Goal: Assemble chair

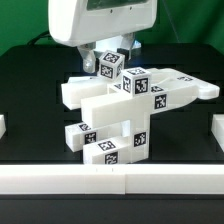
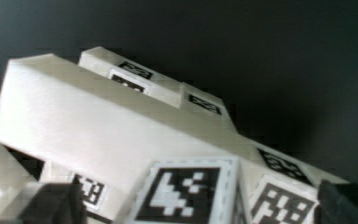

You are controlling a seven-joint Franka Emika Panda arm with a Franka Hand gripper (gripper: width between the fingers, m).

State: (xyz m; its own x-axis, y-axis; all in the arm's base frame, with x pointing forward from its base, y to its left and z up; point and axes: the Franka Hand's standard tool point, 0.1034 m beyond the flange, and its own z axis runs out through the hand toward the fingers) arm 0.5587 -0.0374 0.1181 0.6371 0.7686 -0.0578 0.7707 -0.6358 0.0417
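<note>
Chair (image 1: pixel 120 105): stacked white tagged pieces, mid-table, just beyond the near white rail (image 1: pixel 110 178).
Gripper (image 1: pixel 108 62): directly over the chair's far top; opening and hold cannot be told.
Exterior view only: whole stack, black table (image 1: pixel 30 85).
Wrist view only: close slanted panel (image 2: pixel 105 120), tags (image 2: pixel 190 190) along its edge.

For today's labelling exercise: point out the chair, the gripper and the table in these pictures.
chair (image 1: pixel 120 110), exterior view, on the long white bar across its middle.
gripper (image 1: pixel 108 66), exterior view, at the tagged block right under the arm; the fingers are hidden.
table (image 1: pixel 30 70), exterior view, on its bare black top.
</note>
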